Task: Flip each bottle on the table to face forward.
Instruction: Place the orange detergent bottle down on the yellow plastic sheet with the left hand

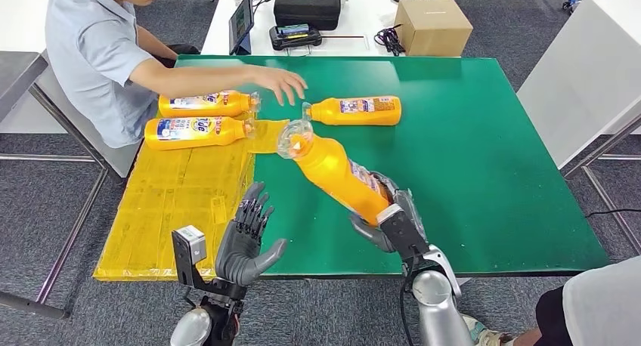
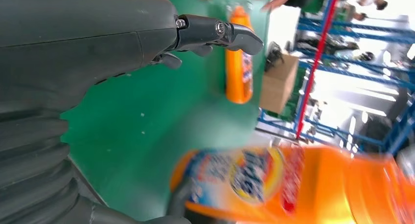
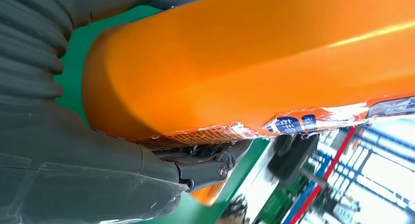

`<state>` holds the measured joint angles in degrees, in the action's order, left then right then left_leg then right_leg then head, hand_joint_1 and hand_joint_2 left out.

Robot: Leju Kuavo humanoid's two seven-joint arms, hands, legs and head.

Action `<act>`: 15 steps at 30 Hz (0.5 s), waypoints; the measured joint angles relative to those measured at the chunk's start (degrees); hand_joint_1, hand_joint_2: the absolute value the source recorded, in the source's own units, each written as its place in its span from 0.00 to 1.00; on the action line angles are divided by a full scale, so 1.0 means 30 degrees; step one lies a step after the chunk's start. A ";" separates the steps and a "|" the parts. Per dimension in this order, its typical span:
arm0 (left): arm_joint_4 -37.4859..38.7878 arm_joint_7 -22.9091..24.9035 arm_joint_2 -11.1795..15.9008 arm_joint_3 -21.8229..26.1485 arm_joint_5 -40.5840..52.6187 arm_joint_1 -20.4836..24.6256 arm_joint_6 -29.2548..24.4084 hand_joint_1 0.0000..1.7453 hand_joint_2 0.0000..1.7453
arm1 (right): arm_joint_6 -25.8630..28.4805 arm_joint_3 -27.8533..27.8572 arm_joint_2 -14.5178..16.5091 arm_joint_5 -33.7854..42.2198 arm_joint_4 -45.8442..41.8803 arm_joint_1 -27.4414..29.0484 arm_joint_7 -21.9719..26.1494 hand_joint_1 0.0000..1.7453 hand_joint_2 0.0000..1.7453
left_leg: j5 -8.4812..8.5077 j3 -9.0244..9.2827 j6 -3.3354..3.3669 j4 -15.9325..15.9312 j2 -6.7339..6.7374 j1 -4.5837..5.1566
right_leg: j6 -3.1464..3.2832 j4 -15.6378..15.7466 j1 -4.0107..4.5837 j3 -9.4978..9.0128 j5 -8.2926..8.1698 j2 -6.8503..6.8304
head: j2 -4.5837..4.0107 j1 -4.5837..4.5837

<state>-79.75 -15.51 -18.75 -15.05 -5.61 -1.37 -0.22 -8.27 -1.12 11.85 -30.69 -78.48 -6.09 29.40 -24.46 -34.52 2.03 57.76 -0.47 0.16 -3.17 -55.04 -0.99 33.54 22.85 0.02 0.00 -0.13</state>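
My right hand point(image 1: 387, 214) grips the base end of an orange bottle point(image 1: 332, 172) and holds it tilted above the green table point(image 1: 484, 142), clear cap pointing away from me. Its orange body point(image 3: 254, 57) and torn label edge sit against the fingers point(image 3: 205, 170). The same bottle shows blurred in the left wrist view point(image 2: 293, 185). My left hand point(image 1: 246, 236) hovers with its fingers spread and nothing in them over the table's near edge. Another orange bottle point(image 1: 355, 110) lies on the green surface farther back. Two more bottles point(image 1: 204, 103) point(image 1: 195, 131) lie on the yellow mat.
A person in a grey shirt point(image 1: 91, 51) sits at the table's far left, with a hand point(image 1: 281, 81) reaching over the bottles. A yellow mat point(image 1: 181, 195) covers the table's left part. A cardboard box point(image 1: 432, 25) and a black case point(image 1: 306, 4) stand on the white table behind.
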 joint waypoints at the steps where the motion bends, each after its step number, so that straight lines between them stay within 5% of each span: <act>1: 0.0024 -0.0120 0.0000 -0.0095 0.0042 0.0112 0.0054 0.00 1.00 | 0.0033 -0.0255 0.0000 -0.0113 0.0181 -0.0023 0.0000 1.00 1.00 | 0.0000 -0.0001 0.0000 0.0000 -0.0001 0.0000 | 0.0000 0.0000 0.0000 0.0000 0.0000 0.0000 | 0.0000 0.0000; 15: 0.1090 -0.0280 0.0000 -0.1219 0.3246 0.1584 -0.1469 0.00 1.00 | 0.1394 -0.2695 0.0005 -0.1506 0.2863 -0.0552 -0.0180 1.00 1.00 | 0.0002 -0.0013 0.0000 0.0000 -0.0002 0.0000 | 0.0000 -0.0001 0.0000 0.0010 0.0000 -0.0001 | 0.0000 -0.0004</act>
<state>-76.48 -16.35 -18.75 -18.70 4.13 3.38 -4.62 -4.09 -9.20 11.86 -35.21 -69.89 -7.75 28.86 -24.45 -34.56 2.03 57.76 -0.47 0.16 -3.17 -55.04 -0.99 33.57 22.85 0.02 0.00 -0.14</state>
